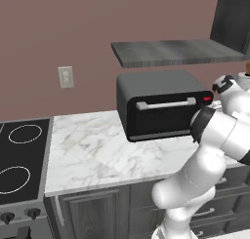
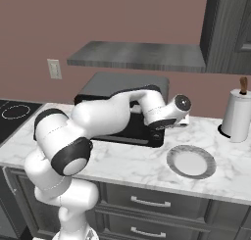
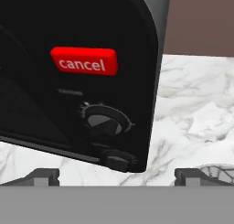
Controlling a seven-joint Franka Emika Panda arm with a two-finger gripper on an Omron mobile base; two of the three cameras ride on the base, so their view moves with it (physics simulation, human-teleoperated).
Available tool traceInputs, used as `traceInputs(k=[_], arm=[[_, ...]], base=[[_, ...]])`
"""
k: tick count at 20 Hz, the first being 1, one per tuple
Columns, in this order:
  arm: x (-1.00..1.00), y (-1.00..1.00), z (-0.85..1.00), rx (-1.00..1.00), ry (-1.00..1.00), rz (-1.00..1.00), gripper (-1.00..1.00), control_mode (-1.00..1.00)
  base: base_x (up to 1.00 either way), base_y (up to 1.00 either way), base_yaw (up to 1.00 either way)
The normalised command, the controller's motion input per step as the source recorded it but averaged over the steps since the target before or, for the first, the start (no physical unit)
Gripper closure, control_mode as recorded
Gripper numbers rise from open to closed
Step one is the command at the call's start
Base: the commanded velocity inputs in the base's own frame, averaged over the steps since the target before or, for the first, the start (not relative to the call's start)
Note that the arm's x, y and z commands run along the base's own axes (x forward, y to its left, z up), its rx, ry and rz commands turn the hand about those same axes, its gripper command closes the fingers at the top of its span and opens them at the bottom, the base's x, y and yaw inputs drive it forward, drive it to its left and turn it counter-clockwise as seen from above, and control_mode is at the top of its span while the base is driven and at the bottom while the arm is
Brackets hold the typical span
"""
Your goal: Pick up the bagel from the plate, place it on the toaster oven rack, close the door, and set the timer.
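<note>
The toaster oven (image 1: 156,104) stands on the marble counter with its door (image 1: 161,120) shut and the silver handle (image 1: 166,105) across the top. The rack and the bagel are hidden. The pale round plate (image 2: 191,161) lies bare to the oven's right. My gripper (image 3: 117,176) is open, its fingertips (image 3: 43,176) spread wide, right in front of the oven's control strip. Ahead of it are the red cancel button (image 3: 84,61), a dark knob (image 3: 105,122) just below that, and a second knob (image 3: 118,160) lower down. Nothing is between the fingers.
A paper towel roll (image 2: 238,116) stands at the back right of the counter. A grey shelf (image 1: 180,51) hangs above the oven. The cooktop (image 1: 19,155) is at the far left, with bare marble (image 1: 88,145) between it and the oven.
</note>
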Motion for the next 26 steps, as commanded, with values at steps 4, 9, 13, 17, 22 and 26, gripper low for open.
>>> traceInputs(k=[4, 9, 13, 17, 22, 26], arm=[[0.03, 0.0, 0.41, 0.1, 0.01, 0.0, -1.0, -1.0], [0.0, 0.0, 0.13, 0.09, 0.07, 0.0, -1.0, -1.0], [0.12, 0.0, -0.11, 0.04, 0.06, -0.02, -1.0, -1.0], [0.16, 0.0, -0.23, 0.03, 0.01, -0.02, -1.0, -1.0], [0.03, 0.0, -0.2, 0.04, 0.0, -0.01, -1.0, -1.0], [0.12, 0.0, -0.12, 0.04, 0.0, -0.01, -1.0, -1.0]], base=[[0.0, 0.0, 0.0], [0.0, 0.0, 0.0], [0.0, 0.0, 0.0], [0.0, 0.0, 0.0], [0.0, 0.0, 0.0], [0.0, 0.0, 0.0]])
